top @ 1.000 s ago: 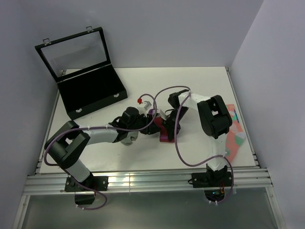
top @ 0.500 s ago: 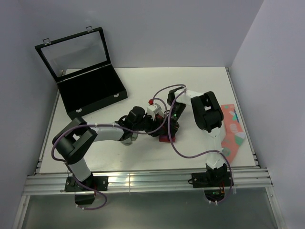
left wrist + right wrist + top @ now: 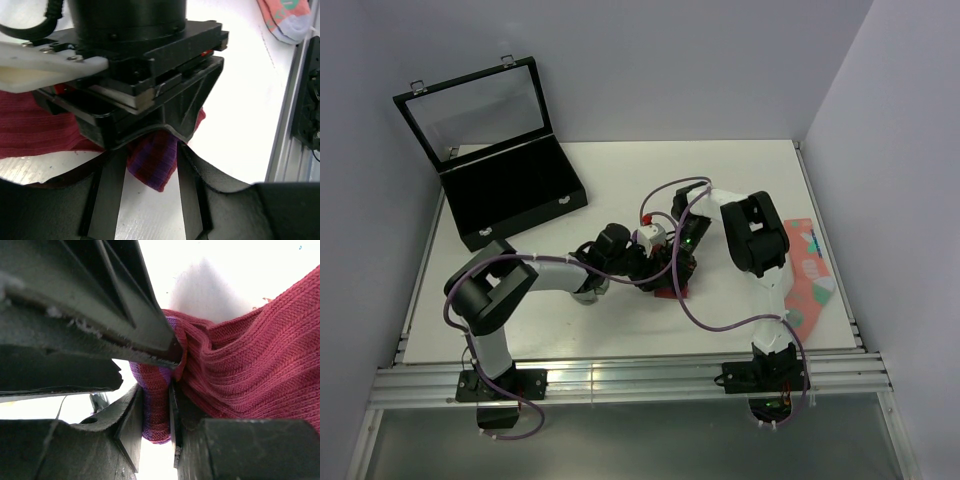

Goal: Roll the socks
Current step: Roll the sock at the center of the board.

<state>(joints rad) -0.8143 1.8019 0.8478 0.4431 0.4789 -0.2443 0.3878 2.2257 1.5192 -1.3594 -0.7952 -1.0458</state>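
One red sock (image 3: 30, 134) (one pink sock (image 3: 812, 282))

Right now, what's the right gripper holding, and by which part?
The right gripper pinches the red sock by its purple heel fold.

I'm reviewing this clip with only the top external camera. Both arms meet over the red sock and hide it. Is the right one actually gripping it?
Observer: Yes. The right wrist view shows the right fingers pinching a fold of the red sock between them.
Operator: Which part of the sock is that fold?
Observer: The purple-striped patch, bunched where the ribbed red knit gathers.
Operator: And the left arm?
Observer: In the left wrist view, the left fingers stand apart on either side of that purple-striped patch and do not appear to be clamped on it.
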